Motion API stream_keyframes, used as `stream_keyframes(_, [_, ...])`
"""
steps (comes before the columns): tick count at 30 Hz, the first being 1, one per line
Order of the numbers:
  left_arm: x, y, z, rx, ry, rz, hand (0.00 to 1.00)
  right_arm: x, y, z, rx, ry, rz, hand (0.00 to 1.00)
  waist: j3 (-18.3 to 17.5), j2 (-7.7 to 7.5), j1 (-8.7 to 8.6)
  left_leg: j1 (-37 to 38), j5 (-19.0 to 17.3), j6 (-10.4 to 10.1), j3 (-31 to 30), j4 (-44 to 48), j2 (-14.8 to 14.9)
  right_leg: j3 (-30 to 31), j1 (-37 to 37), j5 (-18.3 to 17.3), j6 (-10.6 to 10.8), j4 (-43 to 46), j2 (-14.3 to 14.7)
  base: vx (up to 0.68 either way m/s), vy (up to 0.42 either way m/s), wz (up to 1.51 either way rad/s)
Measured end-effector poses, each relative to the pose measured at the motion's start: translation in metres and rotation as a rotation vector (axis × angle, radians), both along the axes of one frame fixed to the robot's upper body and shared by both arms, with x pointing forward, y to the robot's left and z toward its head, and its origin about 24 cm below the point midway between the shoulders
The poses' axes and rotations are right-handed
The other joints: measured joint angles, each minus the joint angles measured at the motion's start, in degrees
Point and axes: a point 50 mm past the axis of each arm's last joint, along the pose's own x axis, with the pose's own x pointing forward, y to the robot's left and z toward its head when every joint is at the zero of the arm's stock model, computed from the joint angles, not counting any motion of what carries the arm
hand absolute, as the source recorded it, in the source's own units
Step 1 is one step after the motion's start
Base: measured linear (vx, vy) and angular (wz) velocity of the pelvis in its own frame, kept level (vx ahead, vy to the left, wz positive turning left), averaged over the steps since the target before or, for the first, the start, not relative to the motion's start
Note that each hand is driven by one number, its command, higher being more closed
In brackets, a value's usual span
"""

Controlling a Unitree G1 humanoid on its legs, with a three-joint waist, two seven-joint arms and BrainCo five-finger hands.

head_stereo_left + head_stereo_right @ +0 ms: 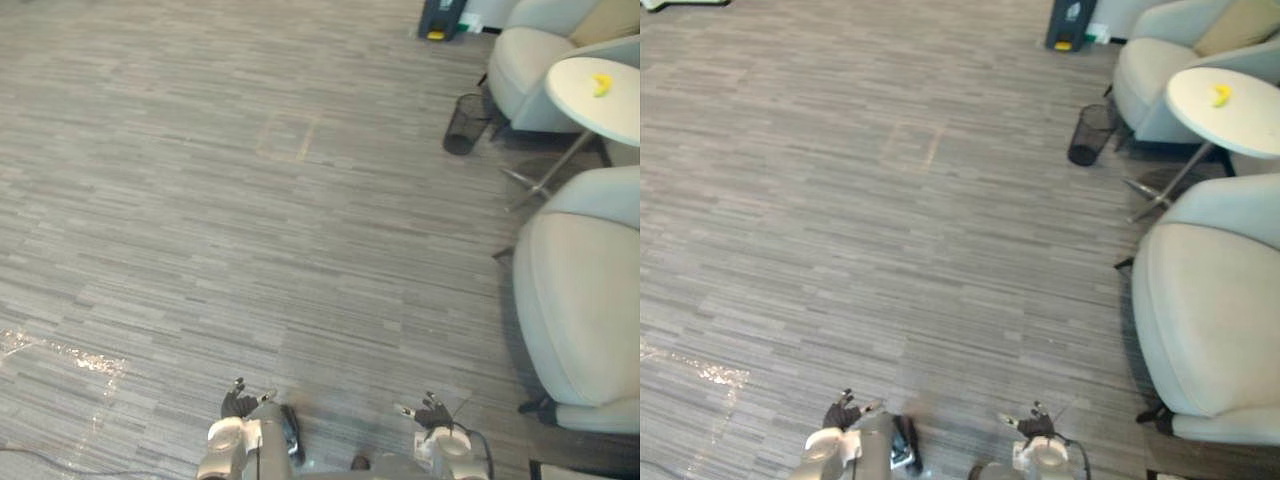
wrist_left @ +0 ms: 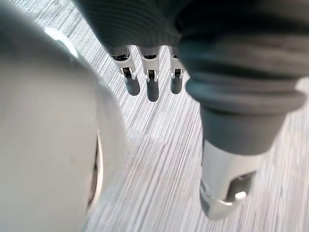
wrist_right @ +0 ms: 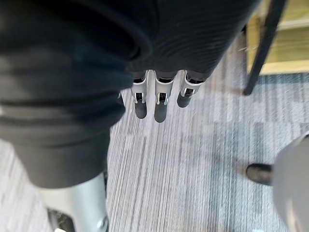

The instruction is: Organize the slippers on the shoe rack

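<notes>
Left hand (image 1: 240,405): low at 7 o'clock in the head view, above bare floor. Its fingers (image 2: 152,89) hang straight and slack, the thumb (image 2: 227,193) stands apart, and nothing is held.
Right hand (image 1: 432,412): low at 5 o'clock, level with the left and well apart from it. Its fingers (image 3: 161,106) are straight side by side, with nothing in them.
Rack (image 3: 285,43): seen in the right wrist view as pale wooden boards behind a dark post, standing on the floor past the right fingertips and apart from them.
Floor (image 1: 250,220): grey striped carpet, with a shiny patch (image 1: 70,355) at 8 o'clock.
Near chair (image 1: 585,300): pale and padded, at 3 o'clock.
Table (image 1: 620,115): round and white on a thin metal leg, at 2 o'clock between the two chairs; a small yellow thing (image 1: 601,85) lies on it.
Far chair (image 1: 530,65): pale, at 1 o'clock behind the table.
Bin (image 1: 465,122): black mesh, tilted, just beside the far chair.
Box (image 1: 440,18): dark with a yellow spot, at 1 o'clock on the far edge.
</notes>
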Motion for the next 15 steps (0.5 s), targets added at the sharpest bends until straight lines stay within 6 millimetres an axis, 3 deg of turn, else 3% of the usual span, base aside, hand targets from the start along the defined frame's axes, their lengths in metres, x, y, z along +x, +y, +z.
stream_keyframes(1, [0.001, 0.004, 0.001, 0.01, -0.002, 0.006, 0.0, 0.002, 0.006, 0.0, 0.017, -0.001, 0.002, 0.0, -0.4, -1.26, 0.14, -0.1, -2.3, 1.1, 0.6, 1.2, -1.3, 0.5, -0.3, 0.7, 1.9, 1.3, -1.8, 0.43, 0.18, 0.13])
stream_keyframes(2, [0.0, 0.005, 0.001, 0.012, -0.001, 0.006, 0.0, 0.003, 0.007, 0.0, 0.022, -0.005, -0.002, 0.0, -0.4, -1.4, 0.27, 0.0, -3.4, 1.2, 0.7, 1.8, -1.6, 1.0, -0.7, 1.2, 2.7, 2.9, -2.3, 0.66, 0.294, 0.2])
stream_keyframes(4, [-0.003, 0.006, -0.002, 0.01, 0.021, 0.01, 0.0, 0.002, 0.013, -0.001, 0.039, -0.003, -0.007, 0.0, -0.4, -1.71, 0.4, 3.0, -6.6, 1.9, 0.6, 2.7, -3.0, 2.8, -4.1, 3.0, 4.9, 15.6, -4.5, 0.55, 0.259, 0.16])
stream_keyframes(5, [-0.007, 0.005, -0.005, 0.007, 0.043, 0.007, 0.0, 0.0, 0.015, -0.002, 0.039, 0.004, 0.004, 0.0, -0.3, -1.6, 0.14, 7.3, -8.7, 1.9, -0.3, 1.1, -4.1, 4.4, -8.7, 6.2, 6.5, 30.0, -6.3, 0.41, 0.168, 0.27])
stream_keyframes(8, [-0.012, 0.002, -0.007, 0.001, 0.059, 0.003, 0.0, -0.001, 0.015, -0.001, 0.025, -0.005, 0.024, 0.0, -0.3, -1.13, -0.71, 17.7, -11.8, 1.4, -2.3, -3.3, -5.2, 5.2, -18.8, 3.4, 4.8, 48.6, -6.0, 0.54, 0.108, 0.31])
stream_keyframes(9, [-0.012, 0.002, -0.007, 0.001, 0.06, 0.003, 0.0, -0.001, 0.015, -0.001, 0.025, -0.006, 0.024, 0.0, -0.4, -0.99, -0.82, 18.8, -11.9, 1.4, -2.6, -4.4, -5.3, 4.7, -20.3, 3.0, 4.4, 48.9, -5.9, 0.52, 0.037, 0.36])
stream_keyframes(10, [-0.011, 0.002, -0.007, 0.0, 0.059, 0.003, 0.0, 0.003, 0.014, 0.002, 0.02, -0.028, 0.021, 0.0, -0.6, -1.29, -1.47, 23.5, -13.0, 1.2, -4.4, -8.1, -5.9, 2.5, -26.1, 1.8, 3.4, 46.0, -5.0, 0.35, -0.008, 0.36])
stream_keyframes(12, [-0.011, 0.001, -0.008, -0.003, 0.062, 0.001, 0.0, 0.006, 0.01, 0.004, 0.01, -0.043, 0.021, 0.0, -0.5, -1.26, -2.53, 26.4, -13.3, 1.0, -5.8, -10.2, -5.8, 0.9, -29.2, 1.4, 3.0, 38.7, -3.8, 0.4, -0.039, 0.54])
stream_keyframes(14, [-0.008, -0.003, -0.009, -0.014, 0.07, -0.005, 0.0, 0.004, 0.002, 0.004, 0.0, -0.036, -0.01, 0.0, -0.4, -1.32, -3.11, 30.4, -14.1, -0.4, -8.0, -13.6, -6.0, -1.0, -32.0, 5.7, 2.9, 21.4, -2.4, 0.52, -0.088, 0.65])
stream_keyframes(15, [-0.007, -0.004, -0.009, -0.016, 0.071, -0.009, 0.0, 0.001, 0.0, 0.002, -0.002, -0.023, -0.019, 0.0, -0.2, -1.66, -3.45, 32.7, -14.6, -1.4, -9.4, -15.4, -6.4, -0.9, -32.3, 10.4, 2.8, 12.4, -2.1, 0.59, -0.141, 0.76])
